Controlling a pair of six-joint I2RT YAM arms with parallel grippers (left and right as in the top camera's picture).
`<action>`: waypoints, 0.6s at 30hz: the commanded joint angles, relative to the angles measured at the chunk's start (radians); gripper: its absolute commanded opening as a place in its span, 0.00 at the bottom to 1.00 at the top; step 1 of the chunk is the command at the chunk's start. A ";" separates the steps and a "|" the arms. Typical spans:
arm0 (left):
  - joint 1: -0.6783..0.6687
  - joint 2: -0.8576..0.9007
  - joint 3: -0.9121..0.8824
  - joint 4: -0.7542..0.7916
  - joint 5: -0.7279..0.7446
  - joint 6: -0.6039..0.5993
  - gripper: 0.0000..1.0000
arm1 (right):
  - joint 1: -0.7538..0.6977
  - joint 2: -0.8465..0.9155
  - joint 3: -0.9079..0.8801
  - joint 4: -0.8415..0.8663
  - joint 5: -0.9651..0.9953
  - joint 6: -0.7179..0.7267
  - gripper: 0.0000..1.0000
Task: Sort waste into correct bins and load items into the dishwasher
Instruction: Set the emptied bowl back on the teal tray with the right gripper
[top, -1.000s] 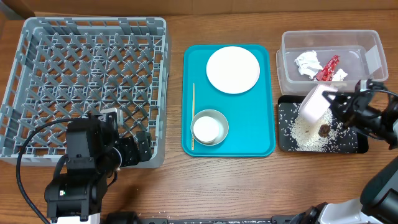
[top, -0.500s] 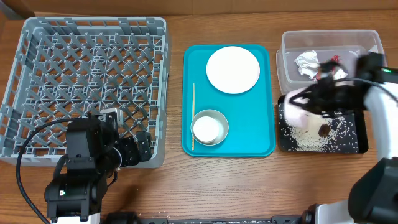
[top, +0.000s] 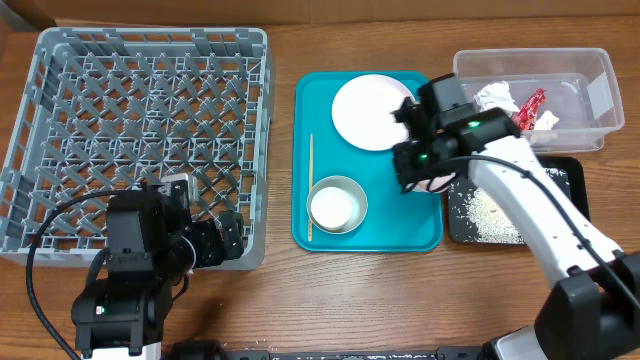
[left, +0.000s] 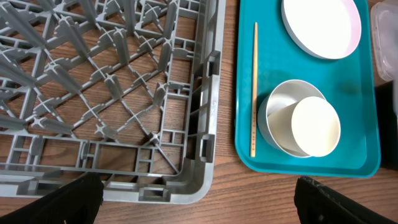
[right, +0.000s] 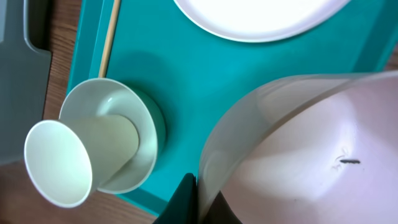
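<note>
Right gripper (top: 422, 172) clenched on small white bowl (right: 311, 149) rim, above teal tray (top: 390, 215), 3 o'clock edge. Left gripper (left: 199, 204) released wide, dish rack (top: 140, 120) 6 o'clock side.

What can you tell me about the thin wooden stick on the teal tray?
The wooden stick is thin, straight and pale, of light wood. It lies flat on the teal tray, along one long edge, close beside the grey metal bowl; whether they touch is unclear. Nothing holds it.
</note>
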 joint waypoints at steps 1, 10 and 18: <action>0.000 -0.002 0.020 0.000 0.013 0.015 1.00 | 0.056 0.063 0.008 0.045 0.070 0.053 0.04; 0.000 -0.002 0.020 0.001 0.012 0.015 1.00 | 0.077 0.173 0.000 0.105 0.076 0.141 0.09; 0.000 -0.002 0.020 0.001 0.012 0.016 1.00 | 0.076 0.147 0.140 -0.069 0.047 0.140 0.27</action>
